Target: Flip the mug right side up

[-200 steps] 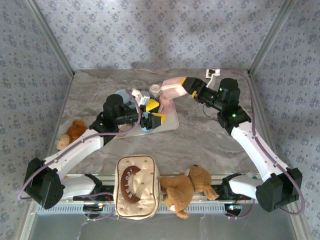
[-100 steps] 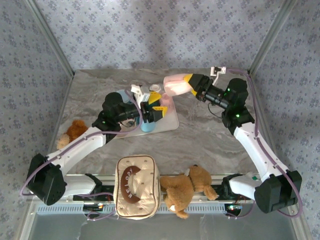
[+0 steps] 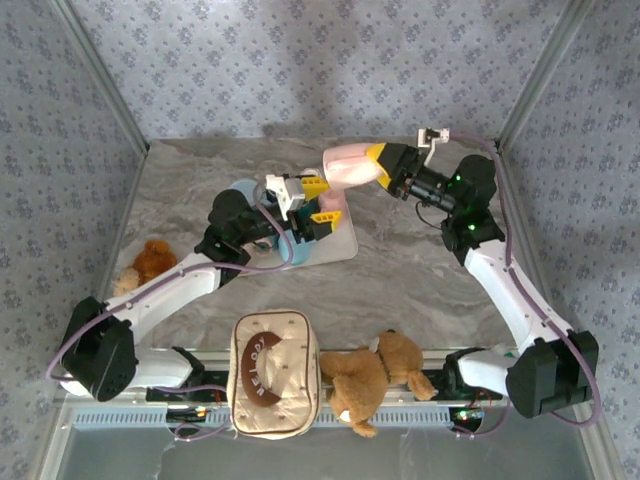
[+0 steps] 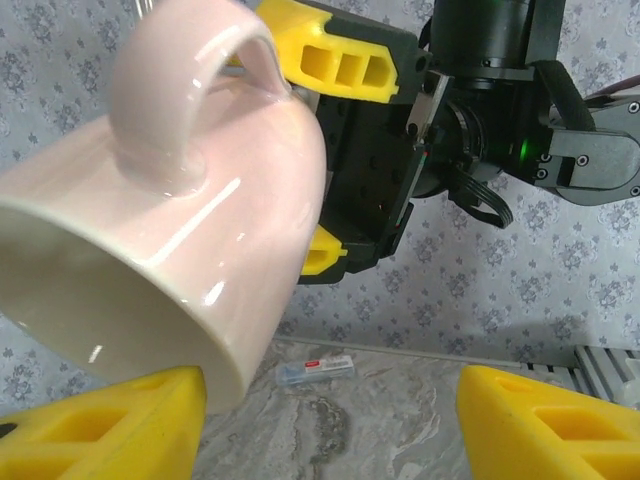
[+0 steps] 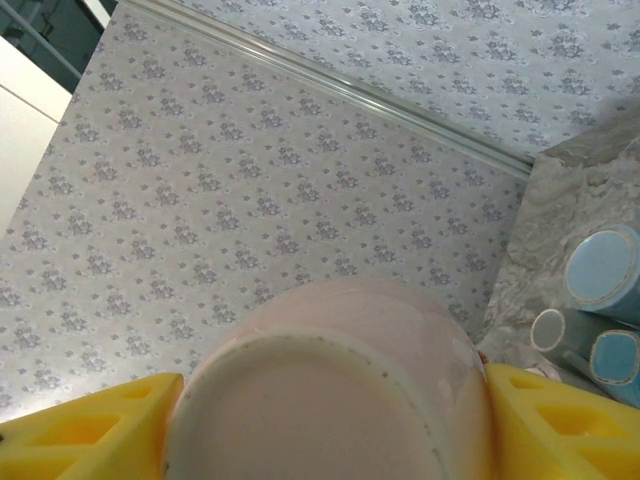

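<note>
As the right gripper [image 3: 378,166] clamps the glossy pink ceramic mug [image 3: 346,167] at its base, the mouth points down toward the wide-open left gripper [image 3: 313,200].

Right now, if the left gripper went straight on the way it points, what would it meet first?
Probably the pink mug, held in the air by the right gripper; depth is hard to judge.

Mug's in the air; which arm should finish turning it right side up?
Right. The right gripper is shut on the pink mug, holding it tilted above the table; the left gripper is open beneath it.
</note>
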